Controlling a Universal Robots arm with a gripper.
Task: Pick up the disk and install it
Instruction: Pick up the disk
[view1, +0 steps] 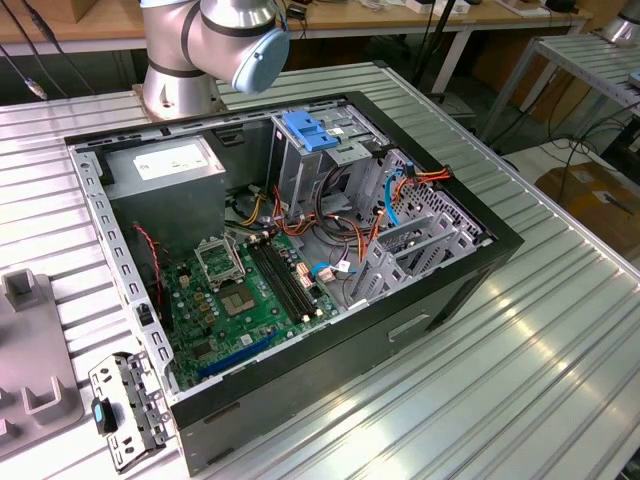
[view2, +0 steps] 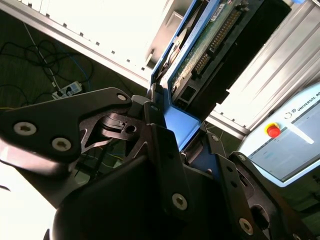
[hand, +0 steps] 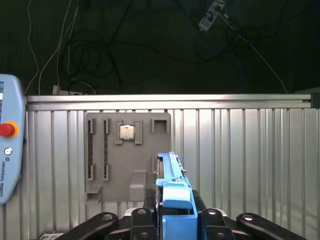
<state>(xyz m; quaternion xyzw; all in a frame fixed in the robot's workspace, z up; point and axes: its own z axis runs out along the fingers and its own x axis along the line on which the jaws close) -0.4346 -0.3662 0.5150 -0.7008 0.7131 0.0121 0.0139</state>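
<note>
Within the hand (hand: 176, 225), disk (hand: 170, 172) lengthwise outward

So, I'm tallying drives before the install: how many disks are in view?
1: the disk is clamped in the gripper, seen in both wrist views. More may sit hidden in the metal cage inside the computer case.

Cables (view1: 335, 228) crowd the drive cage (view1: 296, 188), open above motherboard (view1: 240, 292)
</note>
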